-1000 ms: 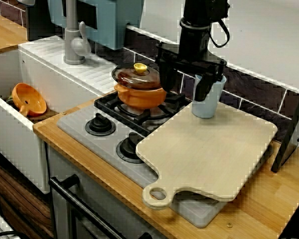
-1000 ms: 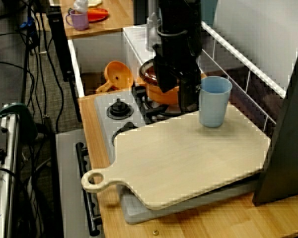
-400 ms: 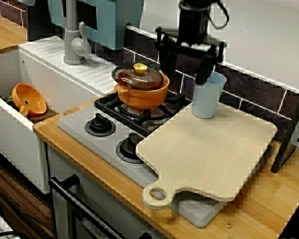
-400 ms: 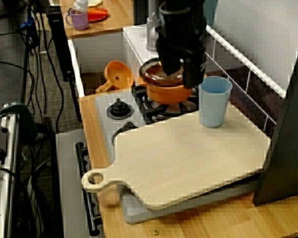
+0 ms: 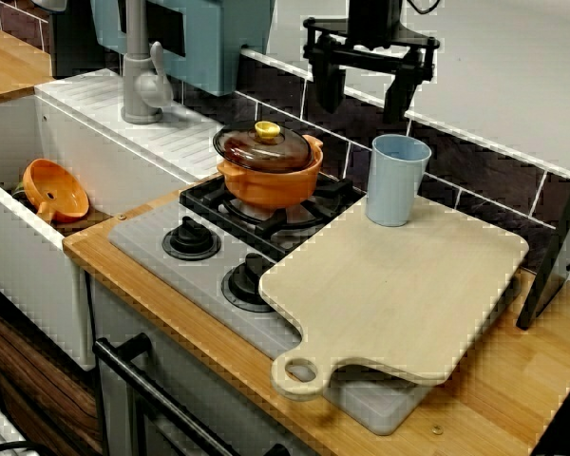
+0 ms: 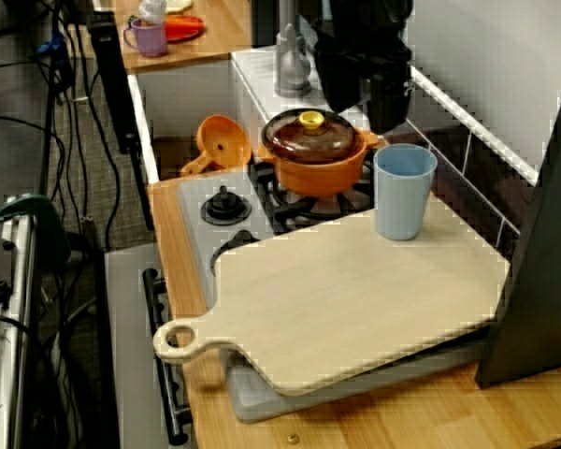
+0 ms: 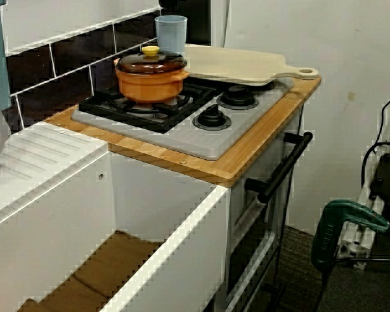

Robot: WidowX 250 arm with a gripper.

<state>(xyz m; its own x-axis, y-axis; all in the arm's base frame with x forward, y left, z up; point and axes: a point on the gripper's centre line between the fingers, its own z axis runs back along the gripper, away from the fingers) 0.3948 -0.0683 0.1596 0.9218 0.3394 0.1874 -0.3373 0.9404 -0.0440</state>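
At counter front edge: cutting board over stove. At board's 11 o'clock corner: blue cup, upright; orange pot at its 9 o'clock. Above, between both: hand, fingers apart, empty. Straight vertical travel likely best, clear of cup rim.

I see gripper up high, pointing straight down. Two black fingers spread wide apart, tips level. Wrist above is black and upright, runs off top of view from front. In view from side, gripper looks like one dark block; can't see gap there.
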